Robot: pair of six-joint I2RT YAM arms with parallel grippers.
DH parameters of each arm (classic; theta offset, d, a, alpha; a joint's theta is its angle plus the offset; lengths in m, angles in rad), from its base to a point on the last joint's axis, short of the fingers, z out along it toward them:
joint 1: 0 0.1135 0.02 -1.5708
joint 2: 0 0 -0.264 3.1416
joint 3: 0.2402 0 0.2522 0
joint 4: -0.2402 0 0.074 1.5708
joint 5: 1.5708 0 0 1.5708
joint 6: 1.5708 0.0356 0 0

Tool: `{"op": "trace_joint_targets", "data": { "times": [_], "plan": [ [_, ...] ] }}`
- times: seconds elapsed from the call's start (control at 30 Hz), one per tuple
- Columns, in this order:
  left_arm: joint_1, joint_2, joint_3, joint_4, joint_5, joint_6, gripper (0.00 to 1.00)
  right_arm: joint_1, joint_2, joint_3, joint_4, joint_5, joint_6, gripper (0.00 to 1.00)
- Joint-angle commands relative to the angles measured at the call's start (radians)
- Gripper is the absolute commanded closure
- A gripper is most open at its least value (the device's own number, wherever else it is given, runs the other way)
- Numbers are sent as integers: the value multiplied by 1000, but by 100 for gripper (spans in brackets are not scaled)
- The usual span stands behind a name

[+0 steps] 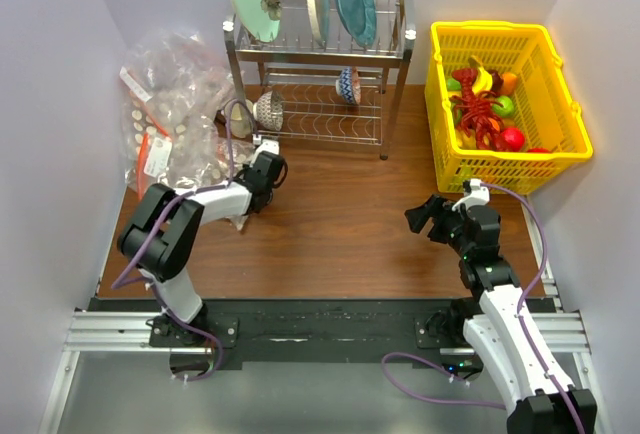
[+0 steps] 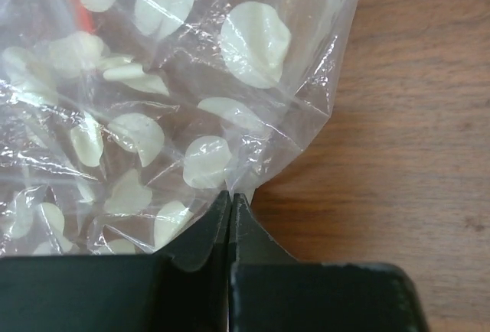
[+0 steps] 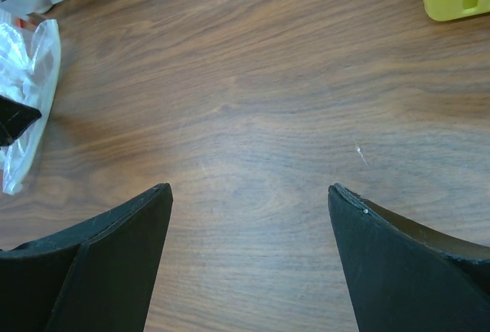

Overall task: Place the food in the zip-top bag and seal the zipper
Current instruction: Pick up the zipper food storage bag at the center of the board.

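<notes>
Bag-fetch step: left gripper (image 2: 232,194) pinches edge of clear white-dotted plastic zip-top bag (image 2: 191,95) at table's left rear. Right gripper (image 3: 249,194) spread, empty. Glossy toy food (image 1: 485,109) sits in yellow plastic basket (image 1: 488,26). Next (my guess): drag bag to centre, open mouth.

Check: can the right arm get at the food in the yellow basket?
Probably yes: the right tool is open, the yellow basket sits just beyond it, open-topped, food exposed; it must lift over the wall.
</notes>
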Motion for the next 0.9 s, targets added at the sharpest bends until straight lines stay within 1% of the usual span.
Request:
{"op": "trace_joint_targets", "data": {
  "times": [0.0, 0.07, 0.1, 0.13, 0.17, 0.23, 0.27, 0.33, 0.37, 0.43, 0.47, 0.53, 0.57, 0.6, 0.7, 0.77, 0.8, 0.87],
  "plan": [
    [-9, -94, 15, -29, 60, -28, 100, -3, -12, -11, 48, -8, -6, 14],
    [-12, -189, -14, -19, 146, -61, 100, -3, -9, -11, 57, -30, -6, 14],
    [-14, -226, -31, -5, 277, -72, 100, -4, -3, -8, 59, -39, -7, 14],
    [-15, -297, -48, 12, 350, -106, 100, -4, 3, -5, 63, -56, -9, 14],
    [-17, -333, -87, 44, 491, -126, 100, -3, 11, -2, 65, -63, -9, 13],
    [-17, -425, -128, 151, 625, -185, 100, -4, 49, 21, 59, -108, 1, 13],
    [-17, -454, -161, 178, 733, -209, 100, -4, 69, 32, 51, -140, 17, 13],
    [-17, -519, -187, 246, 827, -265, 100, -4, 118, 73, 52, -200, 31, 15],
    [-17, -534, -206, 267, 907, -282, 100, -4, 129, 85, 55, -265, 54, 16],
    [-17, -571, -221, 320, 967, -337, 100, -4, 144, 113, 77, -327, 80, 17],
    [-17, -579, -238, 342, 1028, -356, 100, -4, 146, 122, 89, -388, 108, 17],
    [-18, -590, -253, 414, 1084, -408, 100, -3, 141, 135, 169, -474, 137, 17],
    [-18, -590, -269, 440, 1136, -430, 100, -3, 137, 139, 199, -545, 172, 18],
    [-18, -587, -272, 461, 1159, -446, 100, -3, 131, 141, 254, -568, 189, 19],
    [-31, -577, -286, 520, 1184, -491, 100, 0, 102, 157, 275, -582, 214, 22],
    [-44, -577, -298, 561, 1184, -506, 100, 7, 91, 167, 275, -579, 218, 29],
    [-51, -579, -301, 575, 1184, -514, 100, 10, 91, 173, 275, -570, 221, 30],
    [-72, -570, -303, 612, 1188, -537, 100, 28, 101, 179, 281, -562, 228, 36]
  ]
}}
